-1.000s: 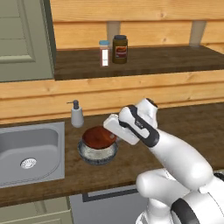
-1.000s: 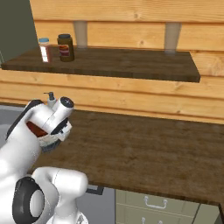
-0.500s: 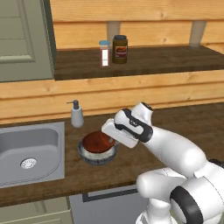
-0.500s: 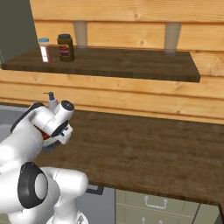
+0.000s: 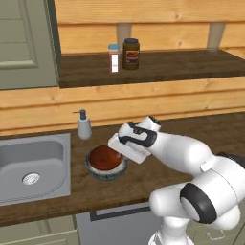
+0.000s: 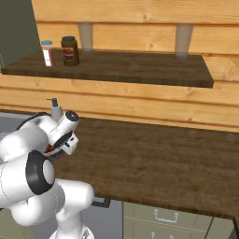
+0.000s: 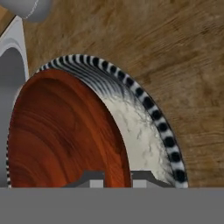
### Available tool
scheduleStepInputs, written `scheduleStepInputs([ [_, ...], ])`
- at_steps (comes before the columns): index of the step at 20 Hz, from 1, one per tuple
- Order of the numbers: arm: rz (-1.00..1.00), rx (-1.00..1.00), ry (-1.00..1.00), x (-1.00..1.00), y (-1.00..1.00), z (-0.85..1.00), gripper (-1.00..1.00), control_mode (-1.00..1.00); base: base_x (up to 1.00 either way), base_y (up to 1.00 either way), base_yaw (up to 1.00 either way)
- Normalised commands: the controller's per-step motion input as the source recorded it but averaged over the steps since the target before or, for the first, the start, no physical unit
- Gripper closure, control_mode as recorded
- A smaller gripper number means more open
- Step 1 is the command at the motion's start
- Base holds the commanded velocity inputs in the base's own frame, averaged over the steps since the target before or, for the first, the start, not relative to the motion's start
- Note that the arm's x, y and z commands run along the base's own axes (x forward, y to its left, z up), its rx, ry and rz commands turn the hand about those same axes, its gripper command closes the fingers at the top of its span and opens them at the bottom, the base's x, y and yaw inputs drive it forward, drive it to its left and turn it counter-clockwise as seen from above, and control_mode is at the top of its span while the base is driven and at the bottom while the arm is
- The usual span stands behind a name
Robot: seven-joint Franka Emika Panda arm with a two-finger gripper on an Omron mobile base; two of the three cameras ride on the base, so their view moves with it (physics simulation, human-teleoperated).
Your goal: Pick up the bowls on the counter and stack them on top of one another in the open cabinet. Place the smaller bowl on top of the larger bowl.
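forearm swung higher since earlier, hand (image 5: pixel 116 149) bent down, clamped on smaller bowl (image 5: pixel 104 158) rim, inside larger bowl (image 5: pixel 106 172)

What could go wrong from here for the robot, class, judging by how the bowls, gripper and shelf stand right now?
1. The gripper is shut on the rim of the smaller bowl, which sits inside the larger bowl. Such an edge pinch may let it tilt or slip when lifted.
2. Both bowls are on the counter, stacked too early; the larger bowl may be dragged along.
3. The jar and shaker on the open cabinet shelf could be knocked.
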Motion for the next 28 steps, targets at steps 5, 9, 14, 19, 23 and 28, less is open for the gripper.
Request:
scheduleStepInputs([
  [5,0.0,-0.05,0.0,0.14,0.3,-0.19,1.0,-1.0,0.0,0.0,0.0],
  [9,0.0,-0.04,0.0,-0.02,0.25,-0.07,-1.0,-1.0,0.0,0.0,0.0],
  [14,0.0,0.0,0.0,-0.09,0.0,0.07,-1.0,-1.0,0.0,0.0,0.0],
  [19,0.0,0.0,0.0,0.0,0.0,0.43,-1.0,-1.0,0.0,0.0,0.0],
  [23,0.0,0.0,0.0,0.0,0.0,0.43,-1.0,-1.0,0.0,0.0,0.0],
  [28,0.0,0.0,0.0,-0.02,-0.26,0.07,-1.0,-1.0,0.0,0.0,0.0],
])
